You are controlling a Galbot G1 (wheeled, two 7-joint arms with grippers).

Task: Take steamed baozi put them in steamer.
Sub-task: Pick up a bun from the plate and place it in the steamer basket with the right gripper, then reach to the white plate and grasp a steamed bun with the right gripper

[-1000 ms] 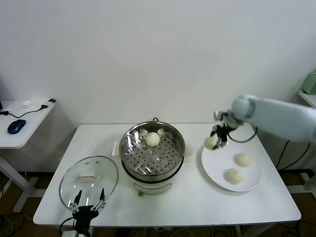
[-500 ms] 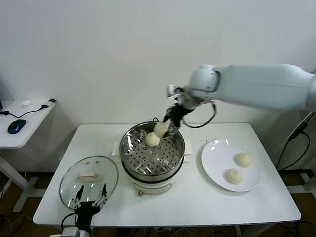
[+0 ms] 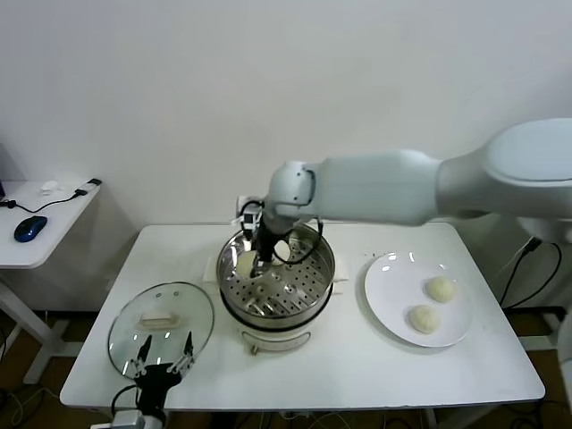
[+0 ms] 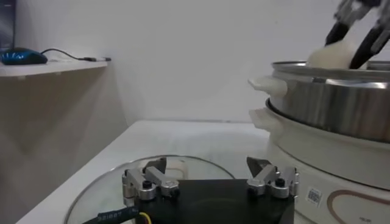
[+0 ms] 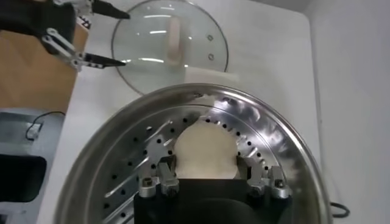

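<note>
The head view looks forward and down from above onto the round shiny stainless-steel steamer (image 3: 277,277) and the whole table around it. The left wrist view sits low, just beside the steamer (image 4: 332,103), facing its outer wall level across the round glass lid (image 4: 122,182). The right wrist view looks straight down, close into the steamer (image 5: 201,158), sharing that lid (image 5: 170,45) beyond.
</note>
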